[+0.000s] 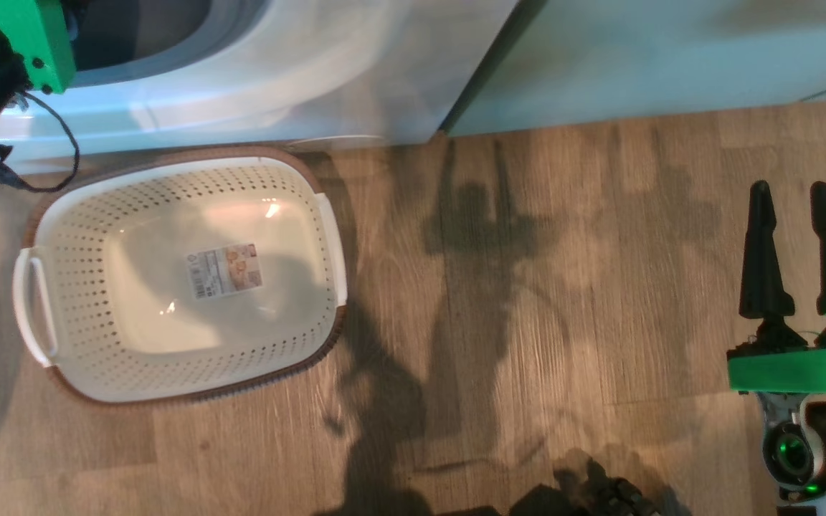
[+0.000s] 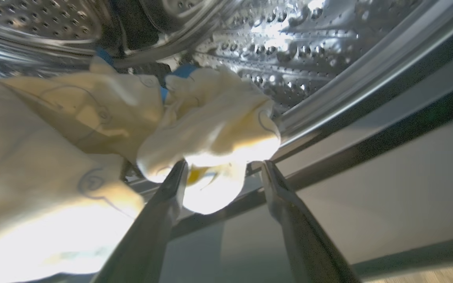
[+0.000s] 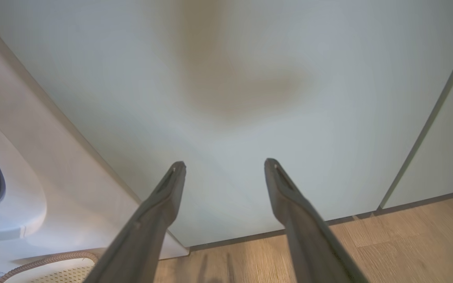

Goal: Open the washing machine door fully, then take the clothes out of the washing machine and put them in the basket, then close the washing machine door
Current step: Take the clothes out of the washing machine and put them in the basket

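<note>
The left gripper point(image 2: 225, 164) stands open at the steel lip of the drum point(image 2: 309, 47) inside the washing machine point(image 1: 277, 72), tips either side of a fold of the clothes point(image 2: 210, 118) heaped against that lip. The basket point(image 1: 76, 272) sits on the floor point(image 1: 528, 322) just before the washer's front (a label sticker point(image 1: 224, 271) on its bottom). Open floor stretches to its right, where the right gripper point(image 1: 790, 188) hangs open, short of the pale cabinet panel point(image 3: 230, 78).

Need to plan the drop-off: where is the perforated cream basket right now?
In the head view, the cream-white perforated plastic basket sits empty on the wooden floor at the left, directly before the white washing machine.
</note>
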Robot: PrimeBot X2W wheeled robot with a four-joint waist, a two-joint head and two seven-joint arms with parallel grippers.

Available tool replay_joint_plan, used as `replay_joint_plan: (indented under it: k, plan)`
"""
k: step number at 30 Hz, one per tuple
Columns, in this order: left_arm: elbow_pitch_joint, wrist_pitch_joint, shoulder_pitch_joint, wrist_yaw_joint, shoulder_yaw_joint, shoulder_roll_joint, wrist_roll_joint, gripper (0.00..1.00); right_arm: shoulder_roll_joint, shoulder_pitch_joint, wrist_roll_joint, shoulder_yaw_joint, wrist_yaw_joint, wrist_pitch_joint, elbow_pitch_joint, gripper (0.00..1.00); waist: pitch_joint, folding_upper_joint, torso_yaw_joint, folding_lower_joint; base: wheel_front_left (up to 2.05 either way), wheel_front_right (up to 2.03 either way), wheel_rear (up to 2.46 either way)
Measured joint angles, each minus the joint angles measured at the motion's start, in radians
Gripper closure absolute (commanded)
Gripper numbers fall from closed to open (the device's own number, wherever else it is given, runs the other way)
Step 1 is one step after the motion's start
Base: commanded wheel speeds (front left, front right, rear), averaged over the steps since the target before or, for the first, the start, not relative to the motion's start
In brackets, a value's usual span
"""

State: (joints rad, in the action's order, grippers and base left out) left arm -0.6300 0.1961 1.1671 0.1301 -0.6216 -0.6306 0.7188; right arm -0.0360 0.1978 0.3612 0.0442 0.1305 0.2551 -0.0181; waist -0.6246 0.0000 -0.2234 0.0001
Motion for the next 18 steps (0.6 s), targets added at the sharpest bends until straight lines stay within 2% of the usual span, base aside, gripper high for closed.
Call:
replay_joint_plan:
  k: [10, 11, 12, 14, 15, 18]
  plan:
    - [-0.112, 0.054, 0.085, 0.0, -0.078, -0.034, 0.038, 0.0, 0.0, 0.016, 0.018, 0.018, 0.0, 0.0, -0.003, 0.0, -0.04, 0.0, -0.043, 0.0, 0.0, 0.0, 0.0]
    - [-0.126, 0.059, 0.093, 0.0, -0.088, -0.034, 0.038, 0.14, 0.0, 0.016, 0.018, 0.018, 0.0, 0.0, -0.003, 0.0, -0.041, 0.0, -0.045, -0.0001, 0.0, 0.0, 0.0]
    - [-0.137, 0.06, 0.102, 0.0, -0.093, -0.034, 0.038, 0.53, 0.0, 0.016, 0.018, 0.018, 0.0, 0.0, -0.003, 0.0, -0.042, 0.0, -0.047, -0.0001, 0.0, 0.0, 0.0]
    - [-0.154, 0.071, 0.113, 0.0, -0.1, -0.032, 0.039, 0.81, 0.0, 0.016, 0.02, 0.02, 0.0, 0.0, -0.003, 0.0, -0.041, 0.0, -0.05, 0.0, 0.0, 0.0, 0.0]
    - [-0.154, 0.071, 0.113, 0.0, -0.1, -0.032, 0.039, 1.0, 0.0, 0.016, 0.02, 0.02, 0.0, 0.0, -0.003, 0.0, -0.041, 0.0, -0.05, 0.0, 0.0, 0.0, 0.0]
    - [-0.165, 0.068, 0.124, 0.0, -0.125, -0.031, 0.04, 1.0, 0.0, 0.016, 0.026, 0.02, 0.0, 0.0, -0.003, 0.0, -0.04, 0.0, -0.053, -0.0001, 0.0, 0.0, 0.0]
